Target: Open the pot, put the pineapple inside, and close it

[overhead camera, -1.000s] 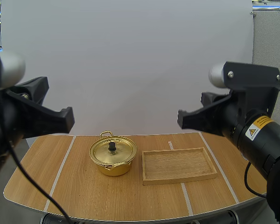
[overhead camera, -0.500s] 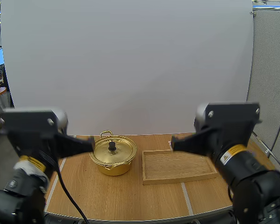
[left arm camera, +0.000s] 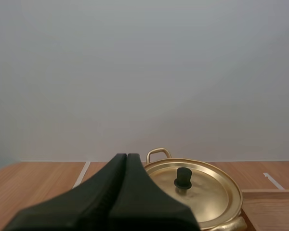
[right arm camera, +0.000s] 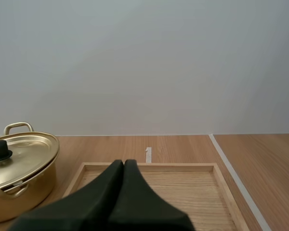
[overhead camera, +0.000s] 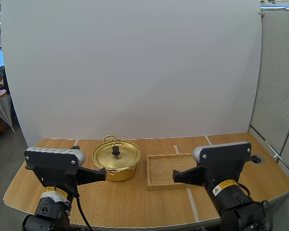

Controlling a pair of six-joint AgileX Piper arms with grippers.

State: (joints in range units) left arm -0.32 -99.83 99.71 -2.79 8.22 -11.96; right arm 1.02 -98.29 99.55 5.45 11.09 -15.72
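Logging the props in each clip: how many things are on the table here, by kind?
pot, with its lid on: 1
wooden tray: 1
Total: 2

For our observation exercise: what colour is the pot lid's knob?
The knob is black; the left wrist view shows it best.

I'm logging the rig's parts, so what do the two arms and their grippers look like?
The left arm and right arm are black, each with a rounded silver-grey housing held by screws and a yellow warning label with a triangle. The left gripper and right gripper each have two black fingers tapering to a wedge.
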